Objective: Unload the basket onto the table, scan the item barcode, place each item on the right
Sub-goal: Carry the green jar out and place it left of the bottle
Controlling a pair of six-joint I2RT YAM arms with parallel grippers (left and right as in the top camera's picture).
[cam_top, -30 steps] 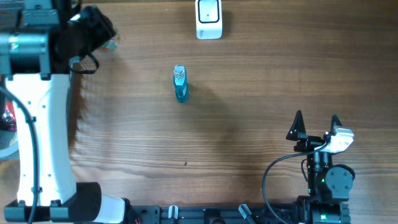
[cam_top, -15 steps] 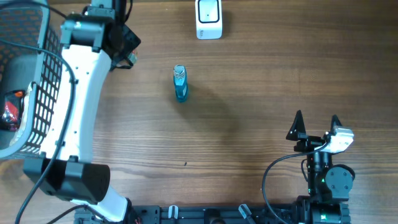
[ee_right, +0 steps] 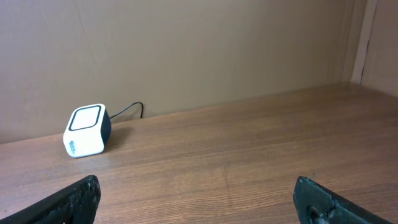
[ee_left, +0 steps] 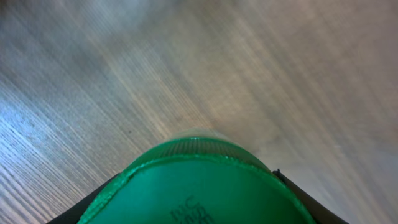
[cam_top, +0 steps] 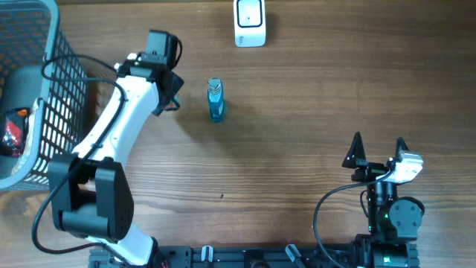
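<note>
Wooden tabletop (cam_top: 312, 97) is seen from above, with a plain brown wall (ee_right: 199, 50) behind it in the right wrist view. Since a second ago the left arm has been swung out from over the basket (cam_top: 65, 89) at the left edge toward the middle. The left claw (cam_top: 169, 88) is now just left of the blue bottle (cam_top: 216, 99). It is clenched on a green item (ee_left: 199, 186), shown best in the left wrist view; some lettering is visible, no barcode is made out. The item was probably fetched for scanning, and the carry to the scanner (cam_top: 250, 22) at the far edge is judged not yet done. The blue bottle stands upright close to that path and could be knocked. A red object (cam_top: 10, 134) is left in the basket. The right claw (cam_top: 378, 151) is parked near right, released, nothing held.
</note>
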